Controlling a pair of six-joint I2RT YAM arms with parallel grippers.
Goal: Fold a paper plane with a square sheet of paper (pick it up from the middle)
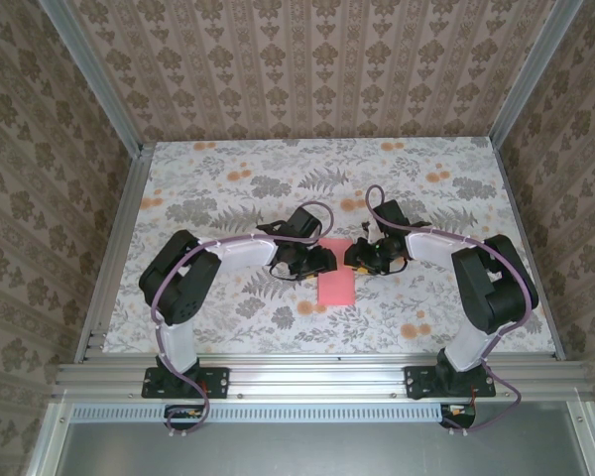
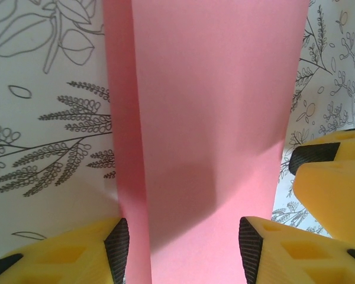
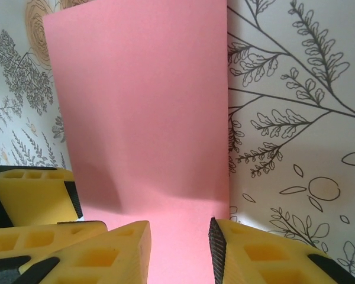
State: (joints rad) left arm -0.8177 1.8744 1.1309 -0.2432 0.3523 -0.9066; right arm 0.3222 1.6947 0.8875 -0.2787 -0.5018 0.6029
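Observation:
The square sheet of paper [image 1: 335,283] lies flat on the table, folded into a long pink-red rectangle. In the left wrist view the paper [image 2: 213,118] shows a narrow offset strip of the lower layer along its left edge. My left gripper [image 1: 322,260] hangs over the paper's far left part, open, its fingertips [image 2: 183,248] straddling the paper. My right gripper [image 1: 355,258] faces it from the far right, open over the paper [image 3: 142,106], its tips [image 3: 180,248] apart with nothing held. No paper plane is in view.
The floral tablecloth [image 1: 228,198] covers the table, framed by aluminium rails [image 1: 307,372] and patterned walls. The two grippers sit close together: a right finger [image 2: 331,189] shows in the left wrist view, a left finger [image 3: 29,195] in the right wrist view.

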